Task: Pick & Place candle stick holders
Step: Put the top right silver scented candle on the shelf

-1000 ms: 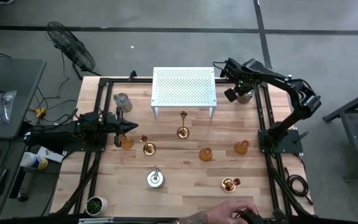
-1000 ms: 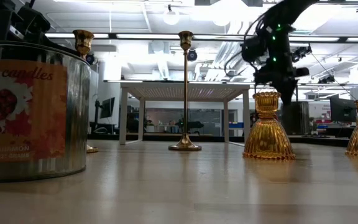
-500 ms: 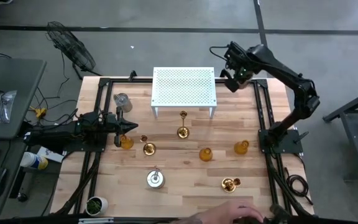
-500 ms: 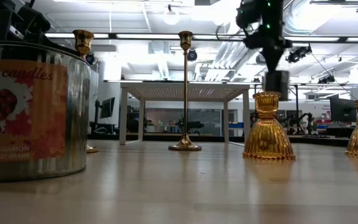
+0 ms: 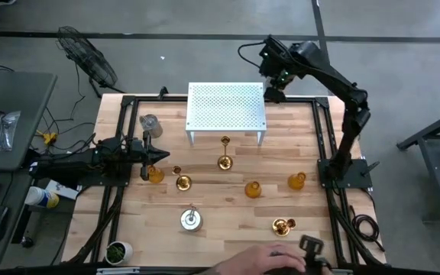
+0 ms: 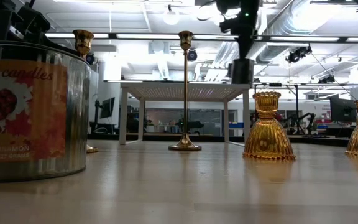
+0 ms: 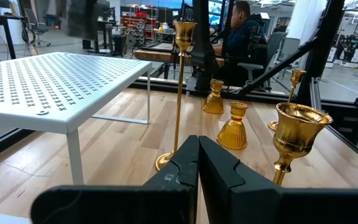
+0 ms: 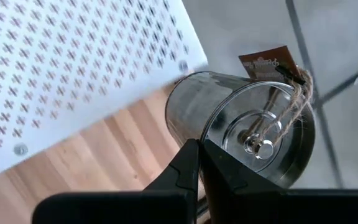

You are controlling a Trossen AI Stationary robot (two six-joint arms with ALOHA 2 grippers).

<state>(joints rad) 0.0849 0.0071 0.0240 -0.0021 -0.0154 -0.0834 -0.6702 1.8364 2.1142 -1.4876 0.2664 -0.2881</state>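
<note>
My right gripper point(image 5: 274, 85) is high over the far right corner of the white perforated stand point(image 5: 226, 107), shut on a silver metal holder point(image 8: 241, 124) with a brown tag on twine. My left gripper point(image 5: 163, 155) waits shut and level at the table's left point(image 7: 199, 152). Standing on their bases are a tall slim gold holder point(image 5: 224, 151), amber glass cups point(image 5: 253, 189) point(image 5: 296, 181) point(image 5: 155, 174), gold stemmed ones point(image 5: 182, 182) point(image 5: 283, 225), and silver ones point(image 5: 191, 220) point(image 5: 150, 124). My right gripper holds the silver holder by its rim point(image 8: 190, 135), on the side nearest the wrist; the fingertips cover the exact spot. The fingers slant steeply down from above. The holder hangs below them point(image 6: 242, 71), tilted, lifted clear of table and stand.
A small white pot with a green plant point(image 5: 118, 250) sits at the near left corner. A person's hand point(image 5: 270, 261) reaches in at the near edge. Black frame rails point(image 5: 327, 145) line the table's sides. Bare wood lies in front of the stand.
My right gripper has risen steeply with the silver holder, lifting it well above the table, and has gone toward the stand's far right corner while rolling at the wrist. It has stayed shut on the holder.
</note>
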